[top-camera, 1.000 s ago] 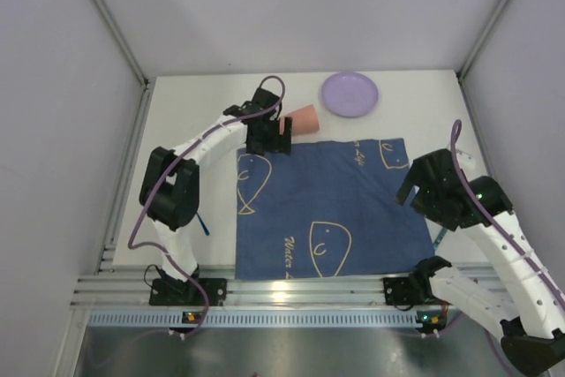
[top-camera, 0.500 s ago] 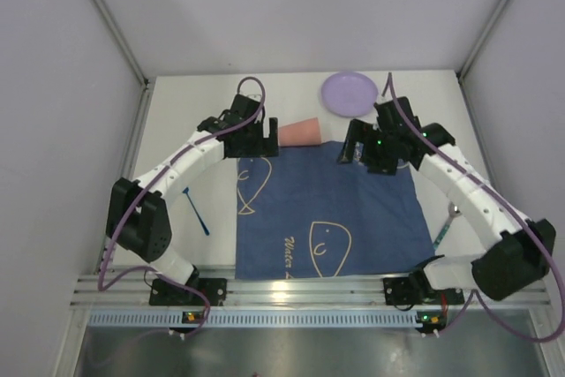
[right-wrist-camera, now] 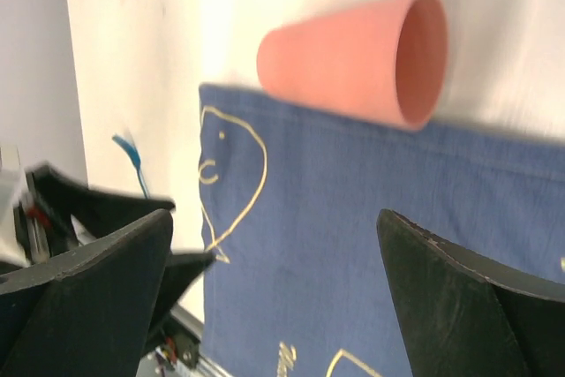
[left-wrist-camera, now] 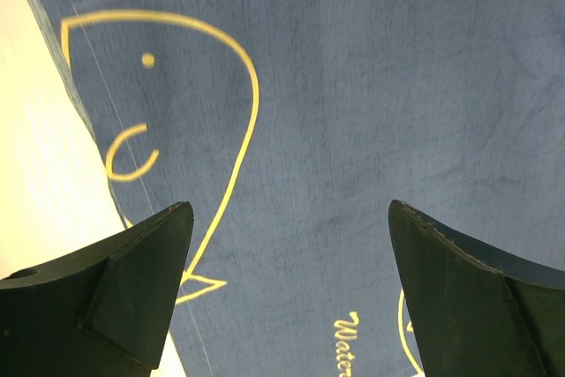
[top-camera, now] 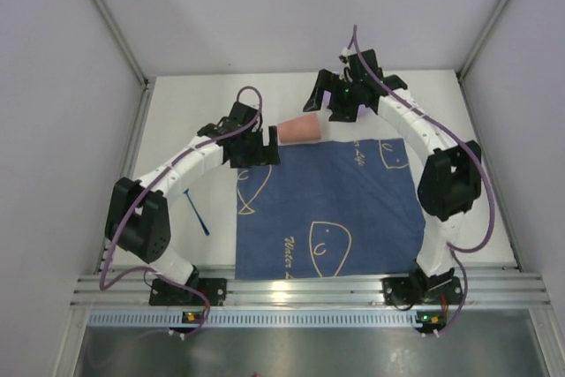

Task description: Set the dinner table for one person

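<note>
Top external view: the white worktop (top-camera: 172, 116) fills the enclosure floor beyond the arm bases, with a blue cloth (top-camera: 327, 209) spread over its near middle. A pink cup (top-camera: 302, 129) lies on its side at the cloth's far edge. Both the left pincer (left-wrist-camera: 287, 245) and the right pincer (right-wrist-camera: 274, 253) gape wide, holding nothing
</note>
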Available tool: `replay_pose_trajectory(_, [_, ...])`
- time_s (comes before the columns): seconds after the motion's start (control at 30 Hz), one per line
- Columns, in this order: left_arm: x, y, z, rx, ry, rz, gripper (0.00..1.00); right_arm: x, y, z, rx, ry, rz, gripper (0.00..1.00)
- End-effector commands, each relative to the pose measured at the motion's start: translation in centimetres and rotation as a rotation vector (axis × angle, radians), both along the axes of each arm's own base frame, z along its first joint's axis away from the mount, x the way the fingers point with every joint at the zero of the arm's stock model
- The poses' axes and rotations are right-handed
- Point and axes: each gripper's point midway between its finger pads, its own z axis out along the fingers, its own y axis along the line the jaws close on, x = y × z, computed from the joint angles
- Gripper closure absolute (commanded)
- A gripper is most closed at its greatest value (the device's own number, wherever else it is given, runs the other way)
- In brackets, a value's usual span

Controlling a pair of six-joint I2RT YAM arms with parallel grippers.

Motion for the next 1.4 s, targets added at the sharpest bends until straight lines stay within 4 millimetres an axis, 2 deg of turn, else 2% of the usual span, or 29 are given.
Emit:
replay_pose_trajectory(0.0, [-0.5, -0.6, 2.2, -0.082, -0.049, -0.001, 0.03, 3.6, 0.5, 0.0, 0.027, -0.049, 0.016, 0.00])
replay_pose_trajectory(0.07, [-0.7, -0.7, 2.2, -0.092, -0.049, -0.006, 0.03, 4.9, 0.7, -0.5, 0.031, -0.047, 0.007, 0.00])
replay_pose_trajectory(0.1, [-0.6, -0.7, 2.4, -0.094, -0.057, -0.007, 0.03, 5.5, 0.8, -2.4, 0.023, -0.012, 0.002, 0.00])
replay_pose_trajectory(0.17, [-0.5, -0.7, 2.5, -0.098, -0.062, -0.010, 0.03, 6.6, 1.3, -2.8, 0.033, -0.006, -0.007, 0.00])
replay_pose_trajectory(0.2, [-0.3, -0.7, 2.6, -0.095, -0.066, -0.014, 0.03, 7.2, 1.5, -4.6, 0.028, 0.022, -0.008, 0.00])
replay_pose_trajectory(0.27, [0.0, -0.8, 2.7, -0.100, -0.071, -0.017, 0.03, 8.3, 2.3, -4.7, 0.049, 0.020, -0.010, 0.01])
replay_pose_trajectory(0.3, [0.2, -0.8, 2.7, -0.098, -0.076, -0.025, 0.03, 8.8, 2.5, -6.3, 0.047, 0.044, -0.012, 0.03])
replay_pose_trajectory(0.33, [0.4, -0.7, 2.7, -0.094, -0.079, -0.024, 0.03, 9.5, 3.0, -5.8, 0.064, 0.030, -0.010, 0.04])
replay_pose_trajectory(0.47, [1.1, -0.3, 2.6, -0.081, -0.077, -0.032, 0.03, 10.0, 4.1, -7.2, 0.118, 0.079, -0.015, 0.16])
replay_pose_trajectory(0.57, [1.6, 0.2, 2.9, -0.078, -0.079, -0.031, 0.03, 9.4, 4.9, -7.2, 0.145, 0.090, -0.007, 0.39])
replay_pose_trajectory(0.6, [1.7, 0.2, 2.9, -0.079, -0.077, -0.033, 0.03, 9.3, 5.2, -6.5, 0.156, 0.078, -0.003, 0.53])
replay_pose_trajectory(0.67, [1.8, 0.2, 3.0, -0.083, -0.075, -0.030, 0.03, 8.7, 5.2, -6.5, 0.168, 0.092, -0.002, 0.67])
replay_pose_trajectory(0.7, [1.8, 0.2, 2.9, -0.085, -0.070, -0.025, 0.03, 8.5, 5.3, -5.4, 0.180, 0.072, 0.002, 0.81])
replay_pose_trajectory(0.77, [1.7, 0.0, 2.9, -0.100, -0.061, -0.029, 0.04, 7.8, 5.0, -5.1, 0.178, 0.072, 0.007, 0.95])
replay_pose_trajectory(0.83, [1.7, -0.1, 3.3, -0.106, -0.064, -0.023, 0.04, 7.3, 4.5, -2.7, 0.187, 0.031, 0.014, 1.00])
replay_pose_trajectory(0.87, [1.7, 0.0, 3.4, -0.104, -0.063, -0.017, 0.04, 6.8, 4.0, -2.5, 0.176, 0.024, 0.017, 1.00])
replay_pose_trajectory(0.9, [1.8, 0.0, 4.0, -0.106, -0.074, -0.016, 0.04, 6.6, 3.1, 0.1, 0.179, -0.024, 0.007, 1.00])
replay_pose_trajectory(0.97, [1.6, 0.4, 4.4, -0.092, -0.074, -0.002, 0.04, 5.9, 0.7, 1.0, 0.112, -0.044, -0.023, 1.00])
replay_pose_trajectory(1.0, [1.7, 0.5, 5.1, -0.094, -0.087, 0.004, 0.04, 5.3, -1.0, 3.6, 0.086, -0.091, -0.045, 1.00])
replay_pose_trajectory(1.03, [1.7, 0.6, 5.4, -0.093, -0.091, 0.010, 0.04, 4.9, -2.4, 4.7, 0.038, -0.117, -0.067, 1.00])
replay_pose_trajectory(1.07, [1.6, 0.8, 5.7, -0.090, -0.092, 0.016, 0.04, 4.0, -5.2, 4.0, -0.108, -0.110, -0.113, 1.00])
replay_pose_trajectory(1.1, [1.3, 0.8, 6.1, -0.099, -0.097, 0.019, 0.04, 3.0, -7.0, 6.1, -0.169, -0.160, -0.144, 1.00])
replay_pose_trajectory(1.13, [1.2, 0.8, 6.1, -0.103, -0.097, 0.022, 0.04, 2.2, -8.6, 5.9, -0.244, -0.161, -0.175, 1.00])
replay_pose_trajectory(1.17, [0.9, 0.9, 6.2, -0.106, -0.095, 0.028, 0.04, 1.3, -11.5, 5.4, -0.375, -0.148, -0.243, 1.00])
replay_pose_trajectory(1.2, [0.4, 1.1, 6.1, -0.109, -0.089, 0.043, 0.04, 0.2, -12.8, 6.6, -0.409, -0.174, -0.271, 1.00])
replay_pose_trajectory(1.23, [0.2, 1.3, 6.0, -0.109, -0.086, 0.054, 0.04, -0.6, -14.6, 5.4, -0.493, -0.151, -0.310, 1.00])
replay_pose_trajectory(1.3, [-0.8, 1.7, 5.9, -0.122, -0.078, 0.075, 0.04, -2.0, -16.3, 4.9, -0.556, -0.141, -0.348, 1.00])
replay_pose_trajectory(1.33, [-1.2, 1.8, 5.9, -0.129, -0.078, 0.081, 0.04, -2.8, -17.2, 3.1, -0.603, -0.102, -0.354, 1.00])
replay_pose_trajectory(1.37, [-1.7, 1.9, 6.5, -0.144, -0.090, 0.093, 0.04, -2.9, -18.2, 2.7, -0.646, -0.105, -0.391, 1.00])
